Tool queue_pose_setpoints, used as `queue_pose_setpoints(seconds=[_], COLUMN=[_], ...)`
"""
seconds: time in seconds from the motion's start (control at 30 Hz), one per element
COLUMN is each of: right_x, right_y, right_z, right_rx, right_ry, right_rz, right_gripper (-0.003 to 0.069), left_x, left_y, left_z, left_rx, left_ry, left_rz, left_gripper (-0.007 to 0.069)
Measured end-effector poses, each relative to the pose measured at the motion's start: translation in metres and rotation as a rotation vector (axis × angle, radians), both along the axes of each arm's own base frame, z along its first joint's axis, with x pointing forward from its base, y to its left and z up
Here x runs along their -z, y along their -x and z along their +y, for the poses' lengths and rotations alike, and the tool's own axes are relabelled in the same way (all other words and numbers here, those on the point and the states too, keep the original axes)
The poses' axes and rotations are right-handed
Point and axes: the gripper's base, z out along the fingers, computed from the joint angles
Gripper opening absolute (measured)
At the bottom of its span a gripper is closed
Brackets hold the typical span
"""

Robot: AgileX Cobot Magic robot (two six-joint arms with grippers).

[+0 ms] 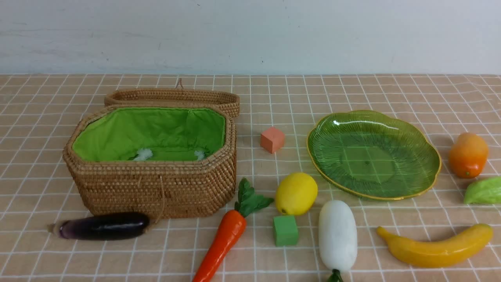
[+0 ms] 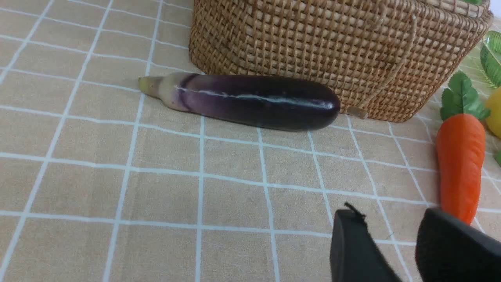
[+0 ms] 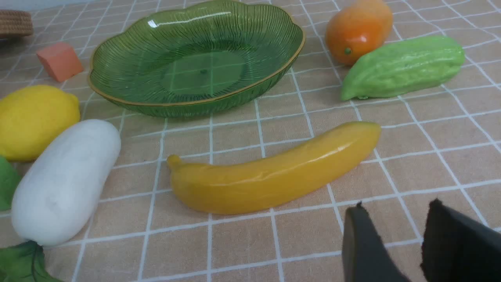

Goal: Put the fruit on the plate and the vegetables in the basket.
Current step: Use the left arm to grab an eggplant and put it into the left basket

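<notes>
The right tool (image 3: 391, 205) stands parted with nothing between its fingers, near the banana (image 3: 270, 172), which lies by the counter's (image 1: 297, 262) near edge, toward the right corner. It looks light, stiff and slick; I'd pinch it across the thick middle, squarely, lest it roll.

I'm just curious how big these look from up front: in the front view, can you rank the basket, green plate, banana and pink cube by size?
1. Basket
2. Green plate
3. Banana
4. Pink cube
</notes>
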Motion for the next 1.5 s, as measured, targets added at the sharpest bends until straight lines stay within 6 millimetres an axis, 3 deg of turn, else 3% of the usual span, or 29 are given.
queue_pose_setpoints(seconds=[1.27,1.37,1.5], right_x=[0.000,0.000,0.000], right_y=[0.000,0.000,0.000], right_z=[0.000,0.000,0.000], right_rx=[0.000,0.000,0.000], right_ry=[0.000,0.000,0.000], right_rz=[0.000,0.000,0.000], right_gripper=[0.0242,0.0242,0.0242], left_x=[-0.002,-0.006,-0.017], left_y=[-0.001,-0.002,-0.003], left_z=[0.000,0.000,-0.002], left_rx=[-0.006,-0.019,-0.069], left_ry=[0.010,0.080,0.423], left_rz=[-0.027,-0.059,-0.119], left_gripper=[0.0239,0.0239,0.0239])
